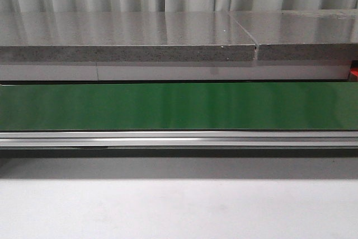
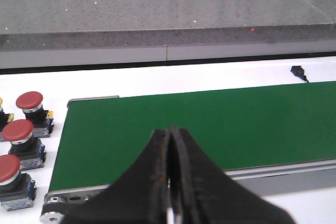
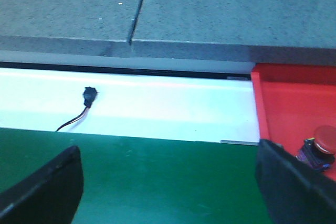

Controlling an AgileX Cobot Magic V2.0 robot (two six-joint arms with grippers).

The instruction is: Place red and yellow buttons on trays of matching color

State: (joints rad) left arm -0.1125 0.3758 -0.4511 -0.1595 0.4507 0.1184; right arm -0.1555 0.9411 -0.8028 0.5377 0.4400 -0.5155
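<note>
Your left gripper is closed: its two dark fingers meet along their full visible length with nothing between them. It hangs over the near edge of the green conveyor belt, close to that belt's roller end. Off that end, on the white table, three red buttons stand upright in a row, each a red mushroom cap on a dark base. They are well apart from your closed fingers. A sliver of a yellow item shows at the frame edge past the farthest red button; you cannot tell what it is.

Your right gripper is open wide: one fingertip and the other sit at opposite edges of the right wrist view, with bare green belt between them and nothing held. Just beyond one fingertip, the red tray lies off the belt's end. One red button rests in that tray, partly hidden by the finger. A small black connector with a thin wire lies on the white surface beyond the belt.

In the front view you see the green belt, its metal rail and the grey stone slab behind it; neither gripper appears there.
</note>
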